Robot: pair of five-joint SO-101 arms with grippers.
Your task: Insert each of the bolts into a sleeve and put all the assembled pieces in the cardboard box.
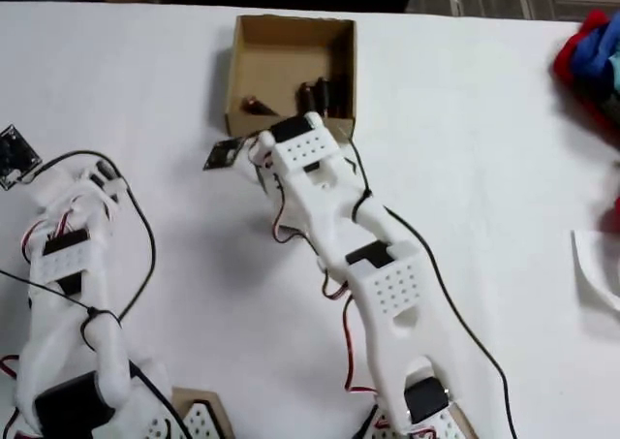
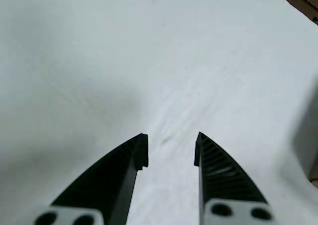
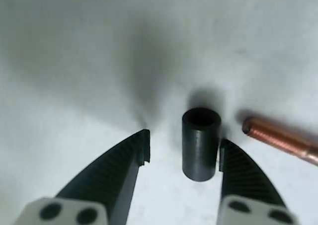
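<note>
Wide-open right gripper (image 3: pixel 184 138) astride upright black sleeve (image 3: pixel 200 145) on counter (image 3: pixel 74 61), gripping nothing; copper bolt (image 3: pixel 278 138) lying just beside; left gripper (image 2: pixel 171 138) likewise open, empty; dark pieces (image 1: pixel 320 95) inside cardboard box (image 1: pixel 281 61).

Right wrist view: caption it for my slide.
Open right pincer around an upright black sleeve, copper bolt lying beside.

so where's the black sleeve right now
In the right wrist view the black sleeve stands upright on the white table between the open fingers of the right gripper, a copper bolt lying beside it.
</note>
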